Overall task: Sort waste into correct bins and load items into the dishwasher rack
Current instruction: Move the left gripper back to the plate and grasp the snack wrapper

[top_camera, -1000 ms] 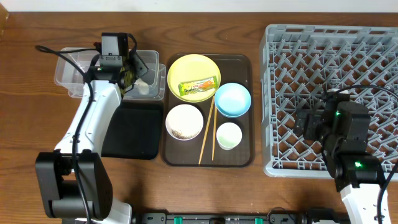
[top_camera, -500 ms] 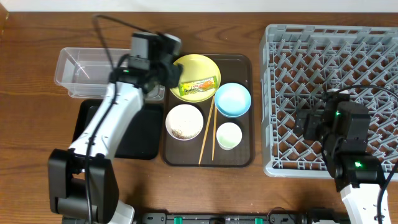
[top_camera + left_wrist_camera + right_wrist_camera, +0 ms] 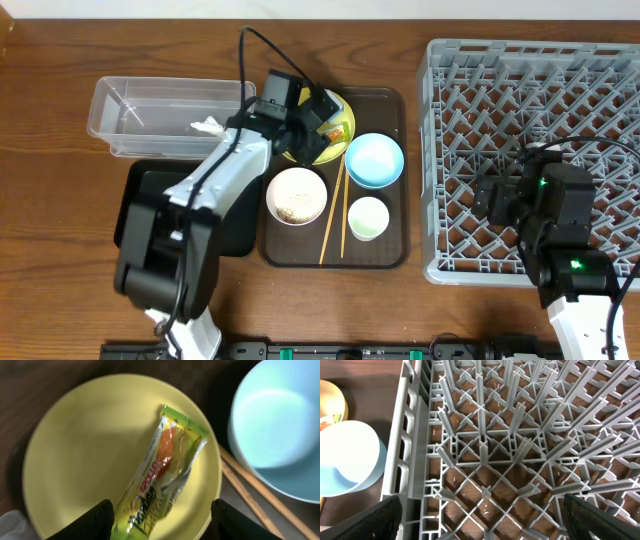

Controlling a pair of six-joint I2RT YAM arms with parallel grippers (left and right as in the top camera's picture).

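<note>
Wrapper [image 3: 165, 465] lies on the plate [image 3: 75, 460]; left arm [image 3: 225, 165] stretches over the tray [image 3: 300, 247], gripper [image 3: 165, 520] pointing down, jaws wide astride the wrapper. Right gripper [image 3: 480, 520] hangs over the rack [image 3: 485, 460], jaws wide.

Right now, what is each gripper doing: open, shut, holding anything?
Left gripper: open, empty, astride the snack wrapper on the yellow plate.
Right gripper: open, empty, over the dishwasher rack.
</note>
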